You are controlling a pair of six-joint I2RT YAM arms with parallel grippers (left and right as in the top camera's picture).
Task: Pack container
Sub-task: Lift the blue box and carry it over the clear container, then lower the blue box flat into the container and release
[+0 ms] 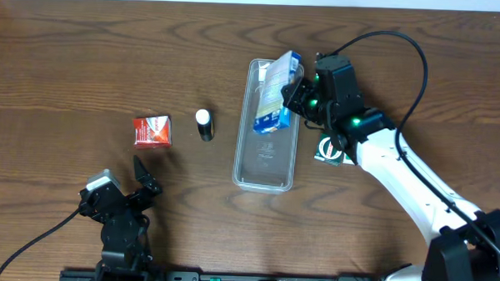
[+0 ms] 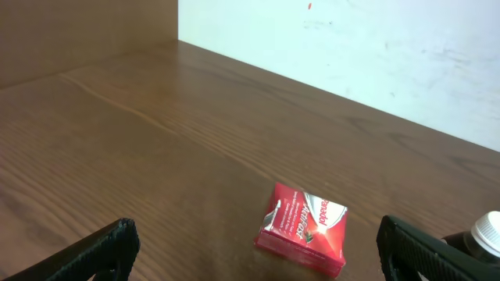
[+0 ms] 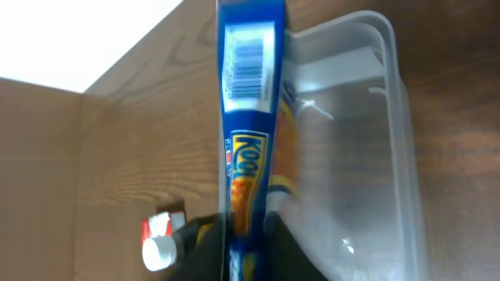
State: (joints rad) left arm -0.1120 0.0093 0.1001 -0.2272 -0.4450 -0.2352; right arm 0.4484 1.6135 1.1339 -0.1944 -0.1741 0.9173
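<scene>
Gripping a blue box (image 1: 276, 95) over the container (image 1: 264, 162), right tool (image 1: 296, 97) clenched, left tool (image 1: 122, 182) spread wide

The packet (image 1: 276, 95) is clamped in the right gripper (image 1: 295, 99), over the far end of the container (image 1: 264, 170), which lies on the bench (image 1: 69, 67) just left of that gripper. A flat pack (image 1: 329, 152) lies behind it, under the arm. A small box (image 1: 152, 130) lies ahead of the left gripper (image 1: 122, 176), with a bottle (image 1: 204, 124) right of the box.

Red box (image 2: 303, 229) on table (image 2: 156, 156)
</scene>
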